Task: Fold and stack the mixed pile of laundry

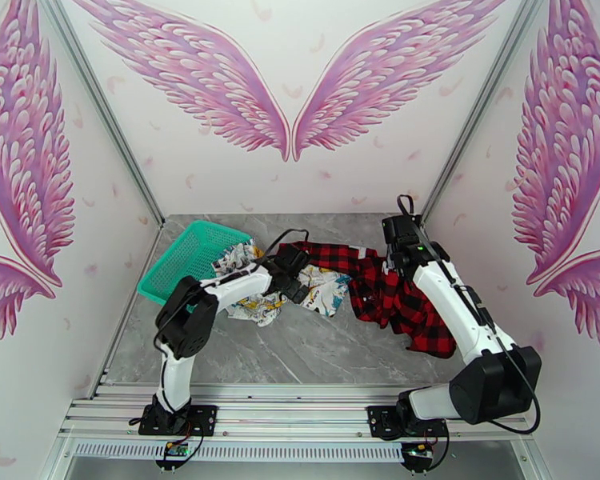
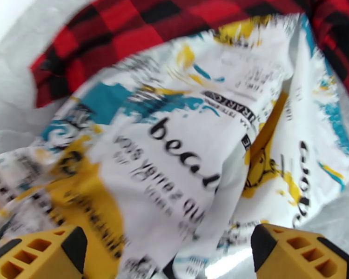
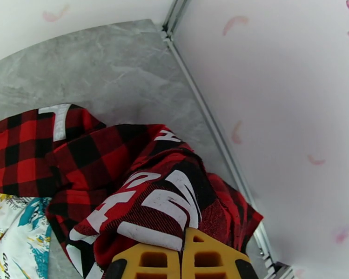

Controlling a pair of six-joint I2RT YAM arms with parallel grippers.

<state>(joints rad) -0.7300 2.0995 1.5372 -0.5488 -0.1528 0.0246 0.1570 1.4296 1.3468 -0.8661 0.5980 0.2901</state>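
Two garments lie tangled at the middle of the grey table (image 1: 300, 354): the white printed garment (image 1: 330, 288) left of centre, beside the teal basket (image 1: 190, 254), and the plaid garment (image 1: 392, 298) spread to its right, with one plaid part running along the far side of the white one and touching it. The step in hand looks like pulling the pair apart before any folding. To do it well, the right arm should probably draw the plaid cloth rightward and up until that far part slides clear, while the left arm pins or takes a single edge of the white cloth, not a bunched handful. The left gripper (image 2: 170, 249) hangs close above the white print, its yellow fingers (image 2: 35, 256) set wide apart with cloth under the gap and nothing pinched. The right gripper (image 3: 181, 254) has its fingers (image 3: 146, 261) pressed together on a lettered fold of plaid, held raised near the far right corner.
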